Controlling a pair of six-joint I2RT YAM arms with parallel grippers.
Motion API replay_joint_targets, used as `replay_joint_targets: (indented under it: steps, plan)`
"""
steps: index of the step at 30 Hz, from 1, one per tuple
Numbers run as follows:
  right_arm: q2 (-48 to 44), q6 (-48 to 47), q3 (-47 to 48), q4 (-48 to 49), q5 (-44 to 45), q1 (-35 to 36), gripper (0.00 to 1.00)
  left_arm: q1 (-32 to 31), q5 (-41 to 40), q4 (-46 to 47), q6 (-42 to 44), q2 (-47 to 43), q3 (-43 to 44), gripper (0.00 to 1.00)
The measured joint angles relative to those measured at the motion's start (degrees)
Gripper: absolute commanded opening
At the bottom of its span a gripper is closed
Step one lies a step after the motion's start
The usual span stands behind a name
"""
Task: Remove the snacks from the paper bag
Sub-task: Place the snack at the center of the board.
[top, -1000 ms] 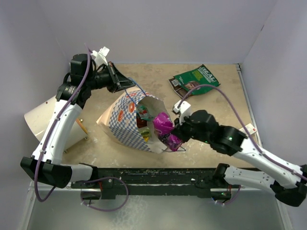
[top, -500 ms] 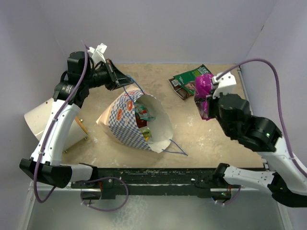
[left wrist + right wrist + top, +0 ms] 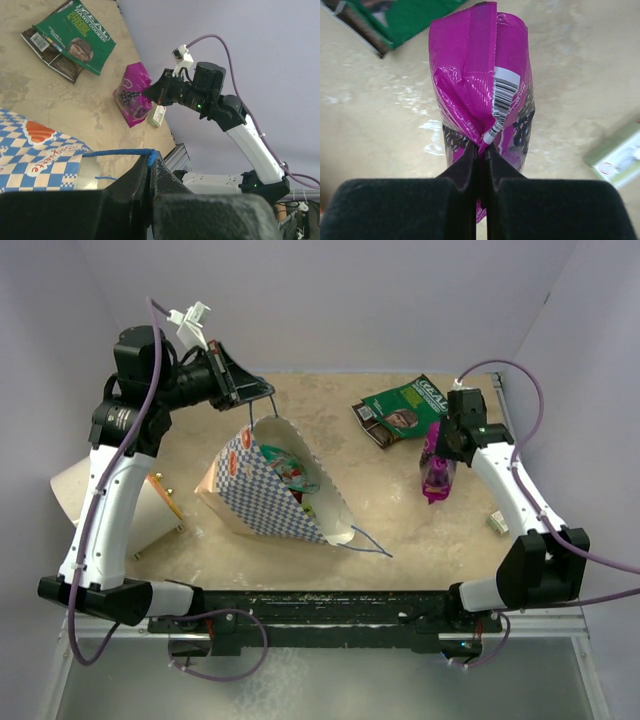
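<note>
Top external view, read from the left: a white-and-tan drum point(image 3: 75, 490) lies at the bench point(image 3: 400, 510) edge, not part of the task. The left end effector point(image 3: 245, 390) is raised above the bench, its jaws pinched narrow on the blue cord handle point(image 3: 120, 152) of the paper bag point(image 3: 265, 500). The bag hangs tilted from that cord with its base on the bench and its mouth open toward the right. Several packets point(image 3: 290, 475) sit inside, green and red among them. A green packet point(image 3: 405, 410) lies flat on the bench, well apart from the bag.

Further right, the right end effector point(image 3: 447, 440) is clamped on the middle of the purple packet point(image 3: 437, 468), which reaches out both above and below it. Whether its lower end touches the bench cannot be told. A small white-green box point(image 3: 497, 522) lies near.

Assessment: the packets appear light, soft and crinkly, with slick film likely to slide under a flat squeeze. The crimped seam or a corner offers the surest hold. The bag is thin paper and will likely sag if the cord is released.
</note>
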Motion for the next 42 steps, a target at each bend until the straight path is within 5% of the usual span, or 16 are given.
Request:
replay_joint_targets:
  steps: [10,17,24,30,35,42]
  plan:
    - [-3.54,10.12,-10.54,18.53,-19.82,-4.48,0.0,0.52,1.84,-5.27,2.99,4.11,6.84,0.0]
    - [-3.17,16.68,-23.63,29.44,-28.44,-13.9,0.43,0.52,1.92,-9.22,6.32,2.27,3.37,0.0]
    - [-2.34,15.58,-24.37,23.19,-23.17,-23.74,0.8,0.52,1.79,-11.78,7.69,0.81,0.57,0.0]
    - [-3.82,12.33,-17.42,16.76,-19.91,-21.2,0.95,0.52,0.31,-13.64,8.39,0.55,0.63,0.0]
    - [-5.29,7.67,-9.22,12.24,-17.66,-14.03,0.94,0.52,-0.74,-14.29,8.5,0.31,0.72,0.0]
    - [-4.79,4.02,-8.72,11.98,-27.02,2.14,0.88,0.52,-1.51,-15.69,9.01,0.07,2.21,0.0]
